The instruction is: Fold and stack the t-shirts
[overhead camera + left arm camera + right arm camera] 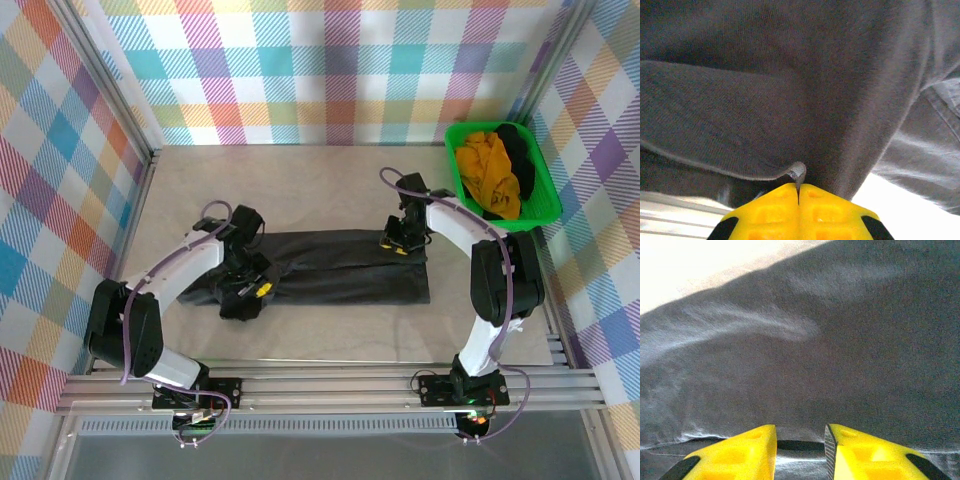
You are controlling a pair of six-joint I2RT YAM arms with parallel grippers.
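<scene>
Charcoal t-shirt (340,265) lengthwise left-to-right

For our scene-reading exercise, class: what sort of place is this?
Probably a robot test cell, not a home: plaid cloth walls, a beige tabletop edged by aluminium rails, and two white robot arms bolted there, working a charcoal-black fabric t-shirt.

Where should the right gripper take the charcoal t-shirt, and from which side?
Probably its far edge near the right end, coming down from above: the charcoal t-shirt lies flat, so only an edge offers a lip to pinch. The right gripper hangs open with nothing between its fingers.
</scene>
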